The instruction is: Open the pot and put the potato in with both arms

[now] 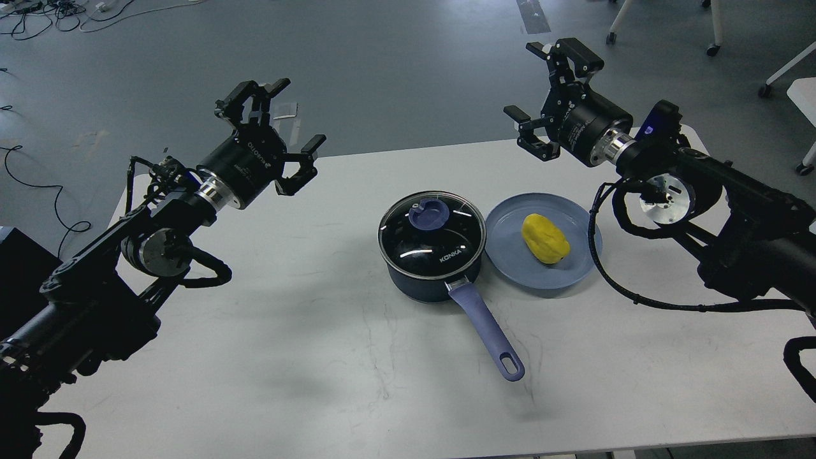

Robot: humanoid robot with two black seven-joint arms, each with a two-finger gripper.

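Note:
A dark blue pot (433,280) stands at the table's middle with its glass lid (432,234) on and a blue knob (428,213) on top. Its blue handle (488,331) points toward me. A yellow potato (545,238) lies on a blue plate (574,271) just right of the pot. My left gripper (280,121) is open and empty, raised above the table's far left, well left of the pot. My right gripper (535,89) is open and empty, raised beyond the table's far edge, above and behind the plate.
The white table (319,357) has wide bare room in front and at the left. Grey floor lies beyond its far edge, with cables (38,13) at the far left and chair legs (714,38) at the far right.

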